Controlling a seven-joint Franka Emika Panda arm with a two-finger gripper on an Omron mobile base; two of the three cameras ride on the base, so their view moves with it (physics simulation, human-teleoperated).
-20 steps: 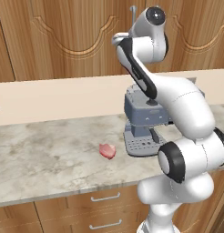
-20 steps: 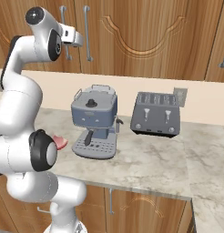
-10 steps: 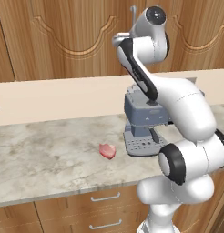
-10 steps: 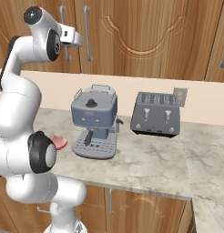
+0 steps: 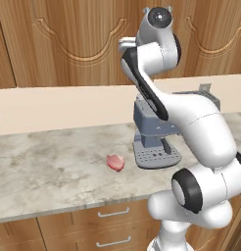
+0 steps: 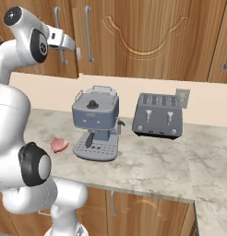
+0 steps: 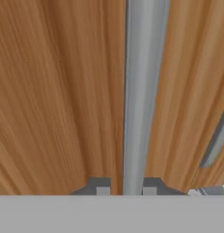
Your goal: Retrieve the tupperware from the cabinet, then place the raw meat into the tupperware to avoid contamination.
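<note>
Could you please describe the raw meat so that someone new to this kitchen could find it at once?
Start at the marble counter below the wooden wall cabinets, then find the grey coffee machine beside the toaster. The raw meat lies just off the machine's tray, away from the toaster: a small pinkish-red lump, the only soft, irregular thing there.

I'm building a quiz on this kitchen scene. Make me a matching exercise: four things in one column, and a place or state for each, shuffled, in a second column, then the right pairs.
Things:
1. raw meat
2. coffee machine
3. toaster
4. pincer

Places or states:
A. closed around the cabinet's grey bar handle
B. nearest the wall outlet
C. bare on the counter, left of the coffee machine
D. between the meat and the toaster

Pairs: 1-C, 2-D, 3-B, 4-A
</note>
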